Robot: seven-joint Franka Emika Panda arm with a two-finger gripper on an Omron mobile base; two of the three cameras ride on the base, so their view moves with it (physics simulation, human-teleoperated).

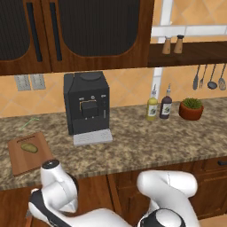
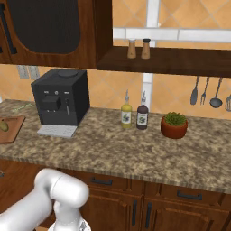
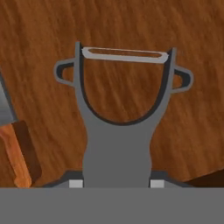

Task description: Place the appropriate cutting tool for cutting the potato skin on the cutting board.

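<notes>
Peeler in the gripper, board waiting on the counter.

The gripper appears clamped on the peeler's handle, forked head pointing away over a wooden surface, an orange-handled knife lying alongside. The potato already sits on the cutting board, left of the coffee machine, so the peeler belongs up there.

We can read no text, brand or number anywhere; the labels on the two bottles are too blurred for us.
</notes>
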